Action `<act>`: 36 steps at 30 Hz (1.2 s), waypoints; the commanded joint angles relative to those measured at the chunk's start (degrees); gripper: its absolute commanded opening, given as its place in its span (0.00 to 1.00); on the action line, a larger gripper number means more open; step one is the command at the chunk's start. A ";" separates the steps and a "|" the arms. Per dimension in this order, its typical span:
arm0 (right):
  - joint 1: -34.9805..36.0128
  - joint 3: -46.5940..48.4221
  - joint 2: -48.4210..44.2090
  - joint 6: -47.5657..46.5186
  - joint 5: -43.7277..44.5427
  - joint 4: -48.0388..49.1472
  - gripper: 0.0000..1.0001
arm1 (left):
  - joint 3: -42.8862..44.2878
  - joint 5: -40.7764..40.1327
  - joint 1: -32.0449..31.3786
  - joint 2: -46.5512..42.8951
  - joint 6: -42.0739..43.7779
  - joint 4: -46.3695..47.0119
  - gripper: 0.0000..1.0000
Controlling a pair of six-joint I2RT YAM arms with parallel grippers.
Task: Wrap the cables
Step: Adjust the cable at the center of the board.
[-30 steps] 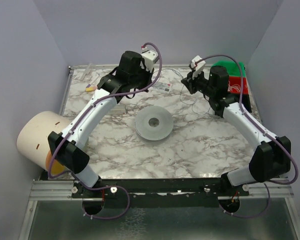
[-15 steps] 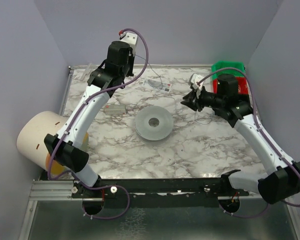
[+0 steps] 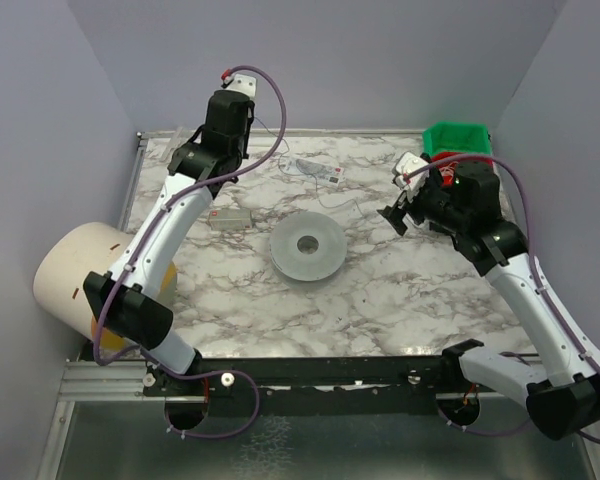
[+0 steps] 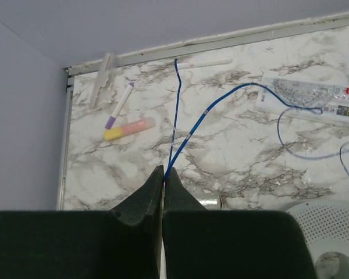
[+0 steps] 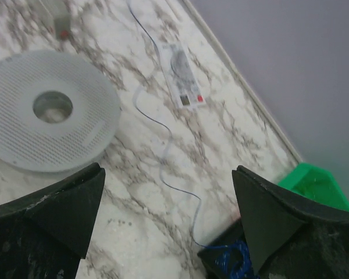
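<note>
Left wrist view: I see the left gripper (image 4: 164, 170) clenched on the thin blue cable (image 4: 189, 135), with two strands leaving the fingertips.
Cable: one strand runs toward the back wall. The other curves right over a white card (image 4: 308, 100) and loops on the marble table (image 4: 232, 157).
Right gripper (image 5: 167, 171): fingers spread wide, nothing between them, above the tabletop.
Right wrist view: I see the cable snaking past the perforated disc (image 5: 87, 99).
Top view: a green bin (image 3: 458, 138) sits in the far right corner.
</note>
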 commanded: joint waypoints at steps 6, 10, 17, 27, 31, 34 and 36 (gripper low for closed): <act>-8.37 -3.48 8.03 5.43 28.58 -7.42 0.97 | -3.59 -5.67 2.34 -7.30 1.51 4.11 0.00; -18.35 -2.53 11.02 12.33 25.69 -4.58 0.96 | -5.98 -4.12 2.60 -8.22 1.33 4.28 0.00; -29.74 0.56 21.70 17.22 22.07 -0.11 0.94 | -10.12 -2.50 2.78 -11.14 1.60 5.98 0.00; -33.29 7.98 35.35 20.75 15.52 -1.91 0.76 | -11.19 -0.17 2.87 -11.83 0.51 6.52 0.00; -33.31 9.10 38.05 21.66 14.83 -2.72 0.62 | -11.15 0.72 2.87 -11.82 0.20 6.50 0.00; -33.26 9.28 39.23 21.84 13.50 -2.89 0.55 | -11.10 0.72 2.87 -11.58 0.19 6.50 0.00; -33.27 9.88 40.35 21.75 13.31 -3.48 0.55 | -11.00 0.52 2.87 -11.17 0.28 6.50 0.00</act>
